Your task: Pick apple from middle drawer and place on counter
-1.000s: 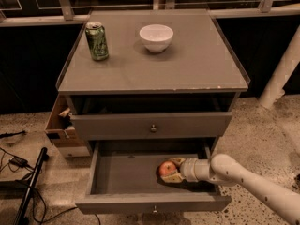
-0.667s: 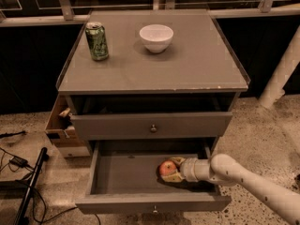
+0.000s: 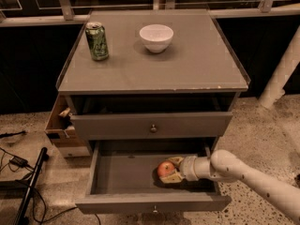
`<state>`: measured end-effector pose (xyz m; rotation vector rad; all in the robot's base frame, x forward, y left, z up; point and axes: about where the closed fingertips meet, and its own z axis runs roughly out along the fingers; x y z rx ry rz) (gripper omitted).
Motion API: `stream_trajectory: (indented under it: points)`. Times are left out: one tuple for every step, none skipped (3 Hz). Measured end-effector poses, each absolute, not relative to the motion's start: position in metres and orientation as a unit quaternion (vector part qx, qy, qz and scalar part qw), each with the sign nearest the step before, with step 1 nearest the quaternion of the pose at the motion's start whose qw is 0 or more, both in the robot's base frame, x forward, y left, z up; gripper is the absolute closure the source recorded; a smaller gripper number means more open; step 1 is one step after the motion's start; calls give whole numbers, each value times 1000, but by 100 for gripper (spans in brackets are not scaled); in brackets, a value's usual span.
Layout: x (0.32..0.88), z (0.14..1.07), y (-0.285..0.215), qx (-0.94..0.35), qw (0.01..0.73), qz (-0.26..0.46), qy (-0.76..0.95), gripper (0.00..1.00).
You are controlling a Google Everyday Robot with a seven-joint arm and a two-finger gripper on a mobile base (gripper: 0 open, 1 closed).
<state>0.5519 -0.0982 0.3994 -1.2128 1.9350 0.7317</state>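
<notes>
Jaws: inside the open drawer, towards its right, closed around the apple with one finger on the far side of the fruit and one on the near side, both touching it.
Apple (image 3: 164,168): red-orange, lifted just off the drawer floor right of centre, nearer the front wall than the back, held between the jaws.
Drawer (image 3: 122,172): pulled well out, flat grey floor, low side walls, small round knob on its front; only the apple and the jaws are in it.
Arm (image 3: 243,175): white, coming in from the lower right over the drawer's right wall, wrist pointing left at the apple.
Upper drawer (image 3: 151,124): grey front with a round knob, just above the open one, with a dark gap under the worktop.
Worktop (image 3: 187,71): flat grey, thin raised side rims, pale chips on the front edge.
Can (image 3: 97,41): green, upright, back left on the worktop.
Bowl (image 3: 156,37): white, upright, back centre, well apart from the can.
Box (image 3: 61,130): cardboard, open, on the floor against the cabinet's left side.
Cables (image 3: 18,162): black, on the speckled floor at far left.
Post (image 3: 281,74): white, leaning, right of the cabinet.
</notes>
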Motion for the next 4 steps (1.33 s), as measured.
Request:
stream_trajectory:
  points:
    - [536, 448, -94, -495, 338, 300, 742, 100]
    - [515, 530, -91, -519, 312, 311, 732, 100]
    - [517, 565, -95, -541, 313, 288, 725, 100]
    - [517, 565, -95, -541, 313, 288, 725, 100]
